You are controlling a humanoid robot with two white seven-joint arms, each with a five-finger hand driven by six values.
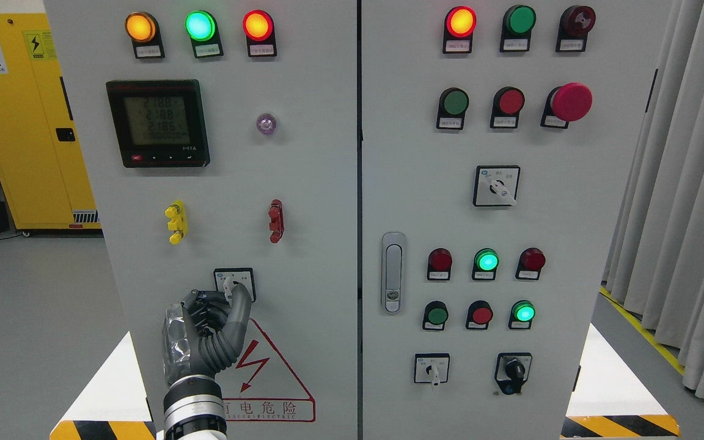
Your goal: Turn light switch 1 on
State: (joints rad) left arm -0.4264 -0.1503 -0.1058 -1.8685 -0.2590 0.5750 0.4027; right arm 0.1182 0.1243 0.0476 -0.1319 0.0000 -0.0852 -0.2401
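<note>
A small square rotary switch point(243, 277) with a white knob sits low on the left door of a grey control cabinet point(315, 183). My left hand point(225, 298) comes up from the bottom edge and is at the switch. Its fingers are curled beside the knob and its thumb reaches up along the knob's right side, so it pinches the knob and covers the switch's lower part. Three lamps glow at the top of the left door: amber point(140, 27), green point(200, 25) and red point(258, 25). My right hand is out of view.
A digital meter point(157, 123), yellow point(176, 222) and red point(275, 220) terminals and a warning triangle point(266, 366) are on the left door. The right door holds a latch handle point(393, 272), lamps, buttons and rotary switches point(496, 186). A yellow cabinet point(22, 122) stands at the left and curtains point(682, 183) hang at the right.
</note>
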